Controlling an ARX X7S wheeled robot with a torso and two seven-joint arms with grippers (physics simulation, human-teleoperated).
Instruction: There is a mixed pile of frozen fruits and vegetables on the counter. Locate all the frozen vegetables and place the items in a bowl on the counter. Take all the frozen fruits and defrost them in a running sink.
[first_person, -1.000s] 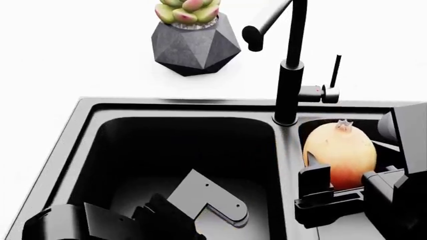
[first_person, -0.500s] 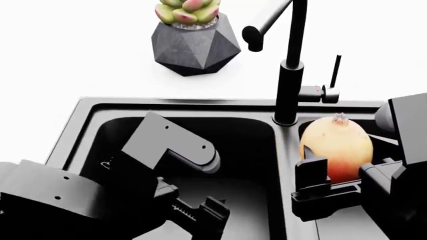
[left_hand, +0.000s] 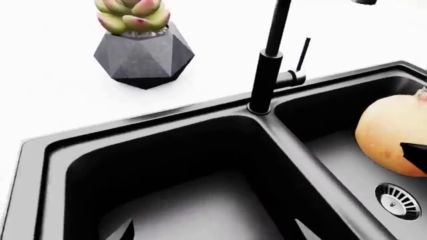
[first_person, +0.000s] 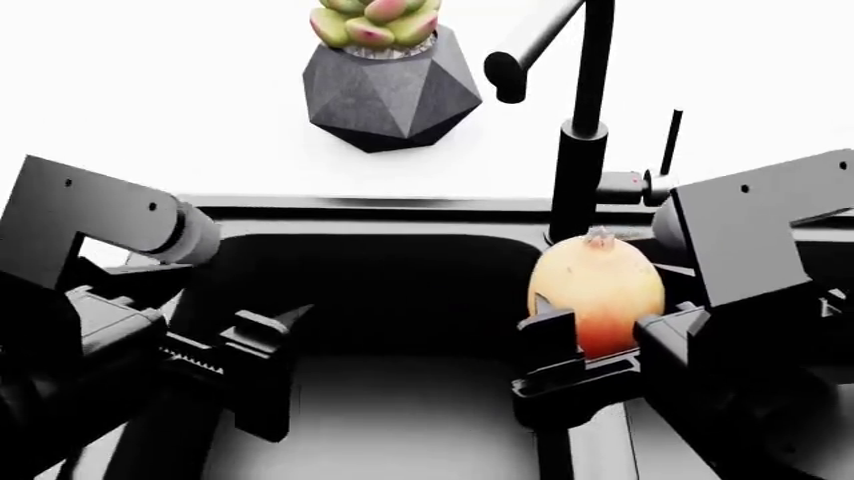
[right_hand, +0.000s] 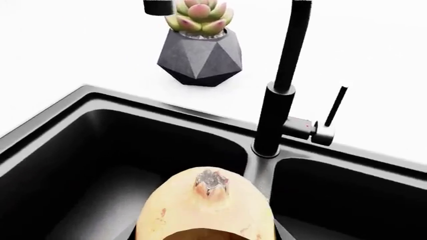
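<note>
Over the last second the right gripper (first_person: 590, 362) has carried the yellow-orange fruit (first_person: 597, 292) leftward, from above the right basin to a spot over the divider of the dark double sink (first_person: 400, 290), just in front of the base of the tall black faucet (first_person: 577, 150). Its fingers are clamped on the fruit's lower sides, stem nub pointing up and away. Meanwhile the left arm has risen from low in the left basin, and the left gripper (first_person: 254, 375) now hangs above that basin's near left side with its fingers spread and nothing between them. No water shows at the spout; the fruit is probably being carried over to the left basin while the free left gripper moves off to the left. A faceted dark plant pot (first_person: 390, 90) stands on the white worktop (first_person: 160, 100) behind the sink.
</note>
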